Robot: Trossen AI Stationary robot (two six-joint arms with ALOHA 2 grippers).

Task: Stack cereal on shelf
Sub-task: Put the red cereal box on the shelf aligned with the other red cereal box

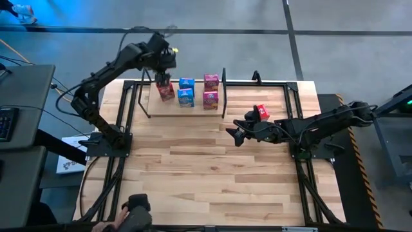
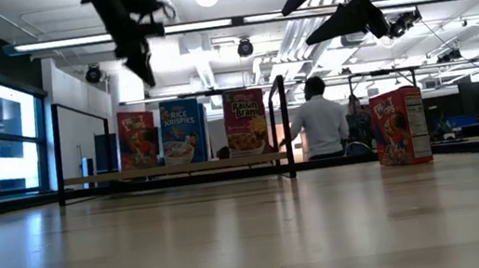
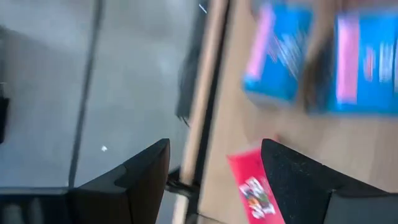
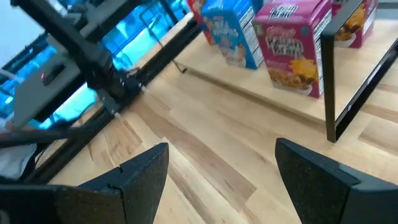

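The shelf [image 1: 196, 107], a light board in a black frame, stands at the table's far side. Several cereal boxes stand on it: a red one [image 1: 166, 90] at the left end, two blue [image 1: 186, 96] and two pink [image 1: 210, 98]. My left gripper [image 1: 163, 72] is open above the red box [image 3: 255, 190], well clear of its top in the low view [image 2: 137, 59]. Another red box [image 1: 262, 113] stands upright on the tabletop, right of the shelf. My right gripper [image 1: 233, 136] is open and empty above the table, near that box and nearer the front.
The shelf's upright end rails [image 1: 224, 93] stand beside the boxes. The table's black frame [image 1: 293, 90] runs along its edges. A person [image 2: 323, 127] is in the room behind the table. A hand [image 1: 132, 212] shows at the table's near left edge.
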